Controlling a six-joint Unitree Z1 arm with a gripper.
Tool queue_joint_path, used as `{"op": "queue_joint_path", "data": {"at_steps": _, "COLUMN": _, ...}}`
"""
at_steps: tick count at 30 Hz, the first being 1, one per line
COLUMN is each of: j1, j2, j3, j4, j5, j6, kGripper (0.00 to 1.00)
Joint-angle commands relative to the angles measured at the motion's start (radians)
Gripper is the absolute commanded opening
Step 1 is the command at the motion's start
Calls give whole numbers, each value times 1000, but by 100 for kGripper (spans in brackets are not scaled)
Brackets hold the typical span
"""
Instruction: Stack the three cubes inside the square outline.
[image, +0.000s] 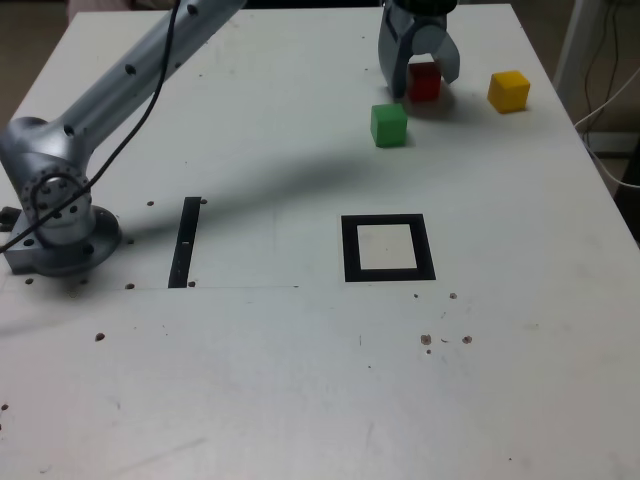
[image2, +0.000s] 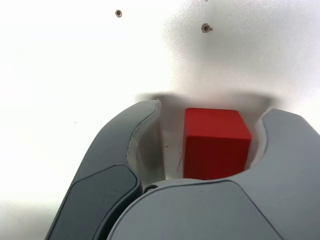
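At the far side of the table the red cube (image: 425, 80) stands between the two fingers of my gripper (image: 422, 88), which has come down around it. The wrist view shows the red cube (image2: 216, 142) inside the gripper (image2: 212, 114), with a narrow gap on one side and the other finger close against it. The jaws are partly closed and the cube rests on the table. The green cube (image: 388, 125) sits just in front of it. The yellow cube (image: 509, 91) is off to the exterior view's right. The square outline (image: 349, 250) lies mid-table with nothing in it.
A narrow black strip (image: 185, 242) lies on the exterior view's left, near the arm's base (image: 60, 215). The arm's link reaches diagonally across the table's far left. A white cable (image: 606, 105) hangs past the right edge of the table.
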Motion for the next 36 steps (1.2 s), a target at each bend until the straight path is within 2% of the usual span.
{"op": "queue_joint_path", "data": {"at_steps": 1, "j1": -2, "j2": 5, "j3": -8, "j4": 15, "j5": 1, "j6": 2, "kGripper": 28}}
{"op": "queue_joint_path", "data": {"at_steps": 20, "j1": -2, "j2": -23, "j3": 6, "j4": 17, "j5": -7, "j6": 4, "kGripper": 28}}
{"op": "queue_joint_path", "data": {"at_steps": 28, "j1": -15, "j2": -126, "j3": 109, "j4": 17, "j5": -17, "j6": 6, "kGripper": 28}}
{"op": "queue_joint_path", "data": {"at_steps": 36, "j1": -77, "j2": -227, "j3": 218, "j4": 16, "j5": -26, "j6": -6, "kGripper": 28}}
